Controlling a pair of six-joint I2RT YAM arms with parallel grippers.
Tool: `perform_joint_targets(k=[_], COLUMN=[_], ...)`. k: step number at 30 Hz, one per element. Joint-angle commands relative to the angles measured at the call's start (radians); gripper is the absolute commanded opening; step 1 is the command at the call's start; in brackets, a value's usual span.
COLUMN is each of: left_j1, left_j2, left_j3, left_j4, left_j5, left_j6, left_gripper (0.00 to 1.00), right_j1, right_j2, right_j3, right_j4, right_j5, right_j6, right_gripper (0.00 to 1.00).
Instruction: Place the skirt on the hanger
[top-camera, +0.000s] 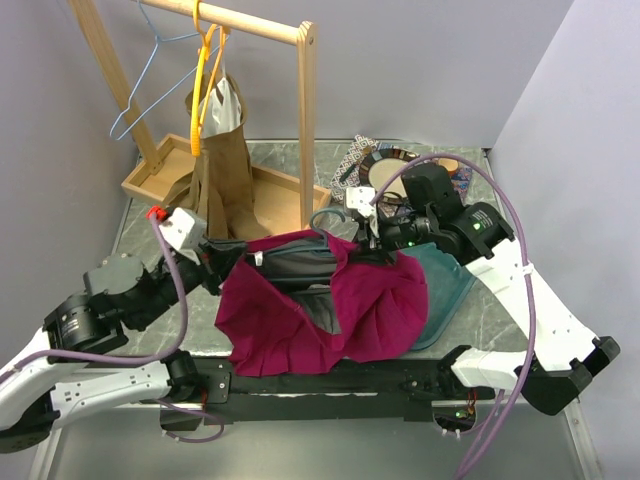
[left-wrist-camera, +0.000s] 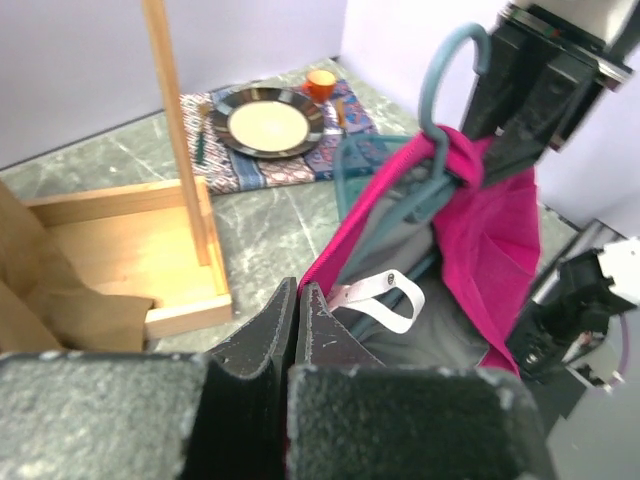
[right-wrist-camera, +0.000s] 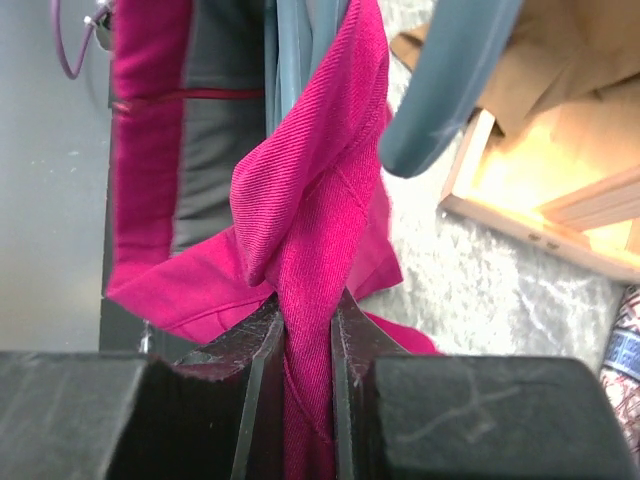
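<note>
The pink skirt (top-camera: 330, 310) was held up, with the teal hanger (right-wrist-camera: 445, 90) poked partly into its waist (not properly on yet, I think). The right claw (right-wrist-camera: 300, 310) pinched skirt cloth; the left claw (left-wrist-camera: 298, 300) was shut at its edge. The wooden tray (top-camera: 150, 175) held brown cloth (top-camera: 222, 170).

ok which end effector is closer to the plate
right. the right end effector grips the skirt just in front of the plate; the left end effector is at the skirt's left edge, farther off
</note>
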Motion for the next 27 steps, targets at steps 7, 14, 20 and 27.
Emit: perform_joint_targets(k=[7,14,20,27], left_j1=[0.002,0.002,0.003,0.003], left_j2=[0.033,0.062,0.059,0.149], left_j3=[0.03,0.163,0.275,0.227], left_j4=[0.003,-0.141,-0.297,-0.358], left_j5=[0.34,0.621,0.403,0.47], left_j6=[0.013,0.12,0.264,0.345], left_gripper=[0.09,0.78,0.99,0.99], right_j1=[-0.03,-0.033,-0.032,-0.018], right_j2=[-0.021,-0.021,-0.044,-0.049], right_j3=[0.042,0.07,0.085,0.074], right_j4=[0.019,-0.004,-0.13,-0.193], right_j5=[0.034,0.021,-0.09,-0.157], right_j6=[-0.006,-0.032,-0.203,-0.308], right_gripper=[0.0,0.0,0.0,0.0])
